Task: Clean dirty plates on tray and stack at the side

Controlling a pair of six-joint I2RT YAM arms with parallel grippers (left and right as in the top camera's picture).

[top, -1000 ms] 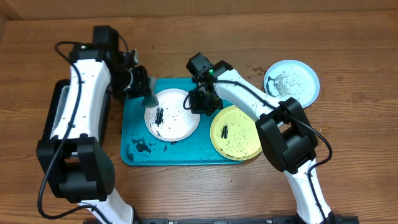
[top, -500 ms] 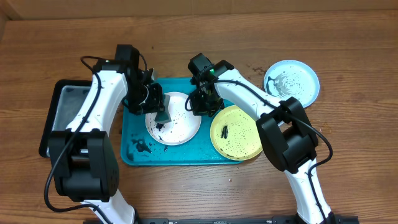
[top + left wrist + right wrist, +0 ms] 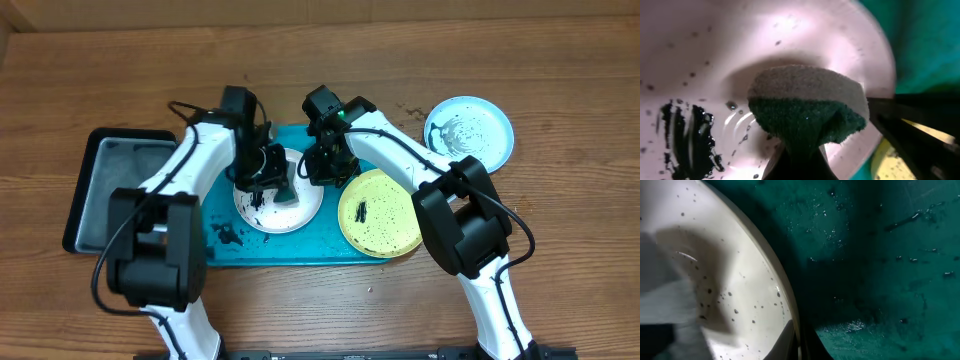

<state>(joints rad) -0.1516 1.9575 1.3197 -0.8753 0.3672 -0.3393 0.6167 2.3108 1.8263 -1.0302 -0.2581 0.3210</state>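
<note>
Left gripper point(image 3: 270, 178) is squeezed tight on a sponge point(image 3: 805, 100) that is green on one side and grey on the other. It presses the sponge down on the white plate point(image 3: 255, 208), toward the plate's right side. Black smears point(image 3: 690, 135) and small specks sit on the plate just beside the sponge. The right gripper point(image 3: 325, 168) pinches the right rim of the same white plate, with the rim between its two fingers. The white plate lies in the middle of the tray point(image 3: 300, 248). The yellow-green plate point(image 3: 385, 215) lies at the right end of the tray and has black specks on it. The light blue plate point(image 3: 468, 130) lies on the table point(image 3: 570, 250), off the tray, far to the right. A black tray point(image 3: 110, 190) sits to the left of the tray.
</note>
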